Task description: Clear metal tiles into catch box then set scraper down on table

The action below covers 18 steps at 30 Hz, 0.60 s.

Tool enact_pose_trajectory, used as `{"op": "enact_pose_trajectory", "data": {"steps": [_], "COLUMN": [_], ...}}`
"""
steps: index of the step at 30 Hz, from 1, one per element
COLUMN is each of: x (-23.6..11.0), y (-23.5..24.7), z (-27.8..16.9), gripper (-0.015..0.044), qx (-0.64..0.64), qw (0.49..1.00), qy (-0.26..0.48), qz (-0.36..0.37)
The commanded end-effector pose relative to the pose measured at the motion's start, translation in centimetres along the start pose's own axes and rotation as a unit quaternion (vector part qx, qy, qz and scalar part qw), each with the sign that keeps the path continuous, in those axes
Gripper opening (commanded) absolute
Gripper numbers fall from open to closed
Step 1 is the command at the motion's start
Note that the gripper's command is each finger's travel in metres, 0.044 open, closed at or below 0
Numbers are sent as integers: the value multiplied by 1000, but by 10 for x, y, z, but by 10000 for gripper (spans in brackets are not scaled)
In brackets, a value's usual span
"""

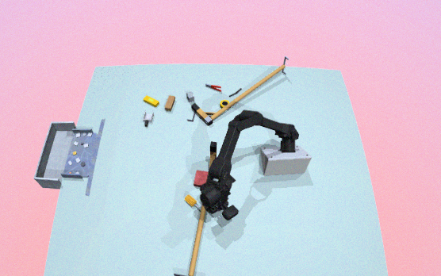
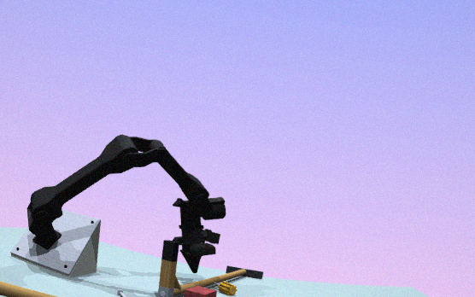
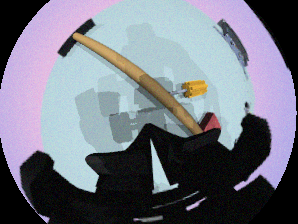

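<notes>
The long scraper lies on the table, a wooden pole with a dark crossways head at one end. My gripper points down low over the pole's middle, shut and empty. The steel bench plate lies at the table's left edge with several small metal tiles on it. The grey catch box adjoins its far side, beyond the table's edge.
A red block and a yellow ribbed piece lie beside the pole near my gripper. A second long pole, a short-handled tool, red pliers, a yellow block and a wooden block lie at the back. The arm's base stands right.
</notes>
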<state>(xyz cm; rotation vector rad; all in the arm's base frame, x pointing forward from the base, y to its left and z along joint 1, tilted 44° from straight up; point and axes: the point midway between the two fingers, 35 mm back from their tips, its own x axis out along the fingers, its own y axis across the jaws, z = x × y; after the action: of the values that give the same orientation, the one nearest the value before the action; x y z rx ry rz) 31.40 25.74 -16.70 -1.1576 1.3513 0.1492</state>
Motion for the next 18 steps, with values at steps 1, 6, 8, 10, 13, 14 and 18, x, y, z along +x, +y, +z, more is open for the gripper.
{"op": "enact_pose_trajectory", "data": {"steps": [1, 6, 8, 10, 13, 14, 18], "x": [10, 19, 23, 24, 24, 24, 24], "y": [-1, -1, -1, -1, -2, -2, -5], "z": [-6, -11, -13, -13, -12, -11, -8], "gripper": [0, 0, 0, 0, 0, 0, 0], "qx": [-4, -4, -4, -4, -4, -4, -4], "qw": [1000, 1000, 1000, 1000, 1000, 1000, 1000], "qy": [3, 3, 3, 3, 3, 3, 3], "qz": [-3, -3, -4, -4, -4, -4, -4]}}
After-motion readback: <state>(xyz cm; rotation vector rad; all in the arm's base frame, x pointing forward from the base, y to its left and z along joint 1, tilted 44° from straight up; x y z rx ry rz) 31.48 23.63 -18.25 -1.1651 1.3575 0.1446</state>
